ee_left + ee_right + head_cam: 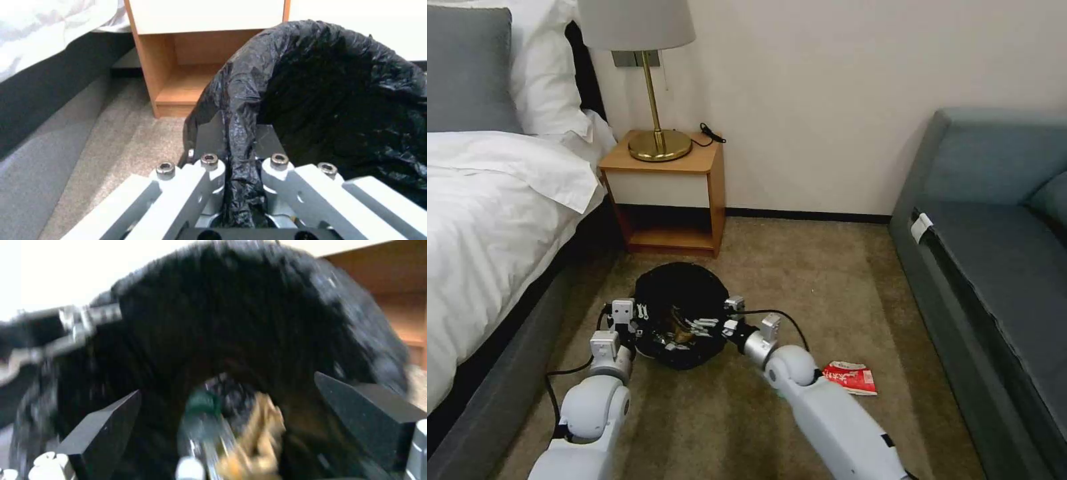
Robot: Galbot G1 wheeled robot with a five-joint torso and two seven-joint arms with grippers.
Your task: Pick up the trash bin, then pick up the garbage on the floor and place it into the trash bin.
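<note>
The right wrist view is smeared by blur: the bin point(249, 316) is a dark streaked mass, and the things inside it, a bottle point(202, 426) with a green patch and something gold point(258, 436), have no clean outline; the gold piece may be a wrapper. The bag hides the bin's rim and sides in every view. In the left wrist view the picture's edge cuts off the bin point(338, 100) and the left gripper point(240, 186), whose fingertips are buried in bag folds. In the head view the right arm covers part of the red packet point(851, 377), and its print is too small to read.
</note>
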